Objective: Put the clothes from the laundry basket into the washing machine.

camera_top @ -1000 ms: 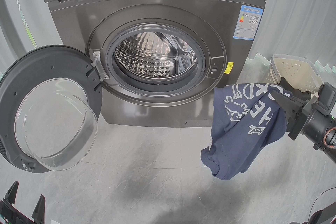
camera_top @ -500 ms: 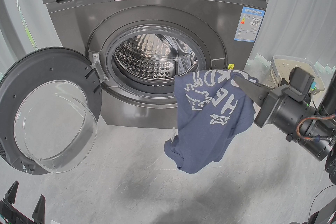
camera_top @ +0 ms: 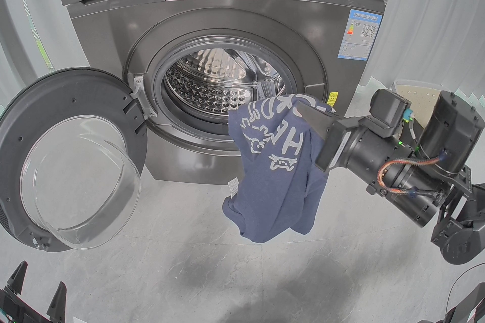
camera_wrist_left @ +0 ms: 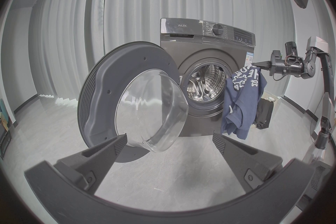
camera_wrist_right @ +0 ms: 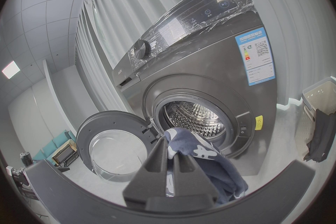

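A navy T-shirt with white print [camera_top: 275,167] hangs from my right gripper [camera_top: 303,109], which is shut on its upper edge just in front of the lower right of the drum opening [camera_top: 225,82]. The shirt [camera_wrist_right: 206,161] drapes over the closed fingers [camera_wrist_right: 174,168] in the right wrist view. The grey washing machine [camera_top: 222,51] stands with its round door [camera_top: 70,157] swung open to the left. The cream laundry basket [camera_wrist_right: 320,95] sits on the floor right of the machine, a dark garment [camera_wrist_right: 320,137] draped over its rim. My left gripper [camera_wrist_left: 168,154] is open low at the left, holding nothing.
Pale curtains hang behind the washing machine [camera_wrist_left: 206,70]. Bare grey floor [camera_top: 202,258] lies in front of the machine. The open door [camera_wrist_left: 133,95] sticks out to the left of the opening.
My right arm has carried the navy T-shirt leftward from beside the basket to the front of the drum opening. The left gripper has stayed put.
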